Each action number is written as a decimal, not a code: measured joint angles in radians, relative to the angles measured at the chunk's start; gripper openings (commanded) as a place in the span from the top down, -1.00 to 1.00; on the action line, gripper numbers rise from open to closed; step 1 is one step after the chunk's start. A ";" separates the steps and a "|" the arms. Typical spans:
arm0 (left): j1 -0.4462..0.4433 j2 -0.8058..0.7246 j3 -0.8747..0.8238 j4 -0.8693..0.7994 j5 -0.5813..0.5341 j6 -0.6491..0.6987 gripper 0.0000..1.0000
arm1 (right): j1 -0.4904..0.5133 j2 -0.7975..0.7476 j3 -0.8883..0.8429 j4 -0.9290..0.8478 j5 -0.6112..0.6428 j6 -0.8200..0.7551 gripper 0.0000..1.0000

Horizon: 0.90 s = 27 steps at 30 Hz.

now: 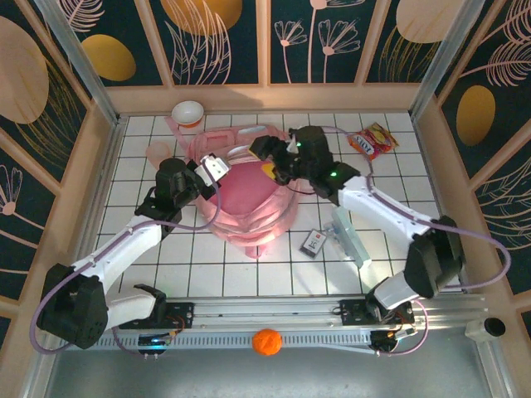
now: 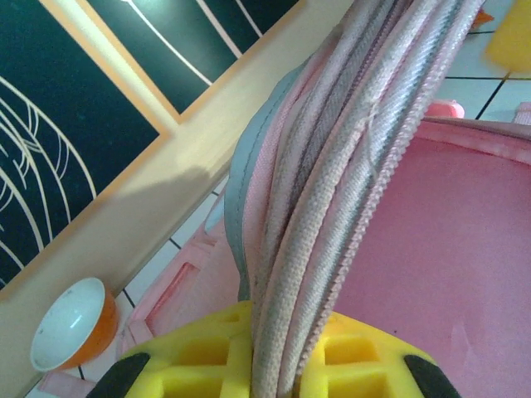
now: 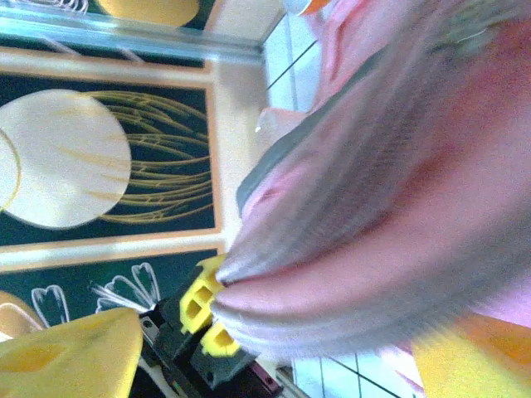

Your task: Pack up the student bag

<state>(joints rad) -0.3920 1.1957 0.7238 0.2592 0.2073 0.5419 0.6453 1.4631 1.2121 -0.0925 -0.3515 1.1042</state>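
Top external view: the bag lay mid-table under both claws, its long axis running roughly far to near and its open mouth in the middle. The left claw sat on the mouth's left rim. The right claw sat at the rim just to the left claw's right, with the pink lining showing below and between them.

Left wrist view: the yellow pads were clamped narrow on the rim, and the zipper trim ran straight up out from between them. So you had the bag held on that side, with the body hanging off to the claw's right.

Right wrist view: it was blurred, but the fingers stood wide apart at the frame's two lower corners. The rim fabric passed between them with no pinch that I could see, so call that claw wide and holding nothing. The left claw's pads showed just past the fabric, so the two claws were close together on the same stretch of rim.

What the next move turns on, as I judge it: the mouth lay directly under the right claw, and the loose snack pack lay well off to that claw's right. That makes the right arm the nearer one for fetching while you keep the left pinch holding the mouth open. The risk is that the rim sags shut if the pinch slips.
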 measured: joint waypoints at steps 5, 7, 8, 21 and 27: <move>0.000 -0.030 0.003 -0.043 -0.013 -0.033 1.00 | -0.116 -0.106 0.058 -0.350 0.023 -0.234 -0.99; 0.000 -0.036 0.003 -0.052 -0.014 -0.047 1.00 | -0.163 -0.128 0.065 -0.485 0.061 -0.338 -0.99; 0.000 -0.038 0.003 -0.054 -0.014 -0.053 1.00 | -0.183 -0.132 0.065 -0.560 0.095 -0.391 -0.99; 0.000 -0.038 0.003 -0.055 -0.014 -0.093 1.00 | -0.295 -0.016 -0.162 -0.927 0.298 -0.702 -0.65; 0.000 -0.045 0.002 -0.055 -0.014 -0.102 1.00 | -0.354 0.065 -0.179 -0.906 0.322 -0.756 -0.35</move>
<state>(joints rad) -0.3920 1.1507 0.7254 0.2043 0.1932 0.4400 0.2909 1.5280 1.0328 -0.9989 -0.0299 0.3477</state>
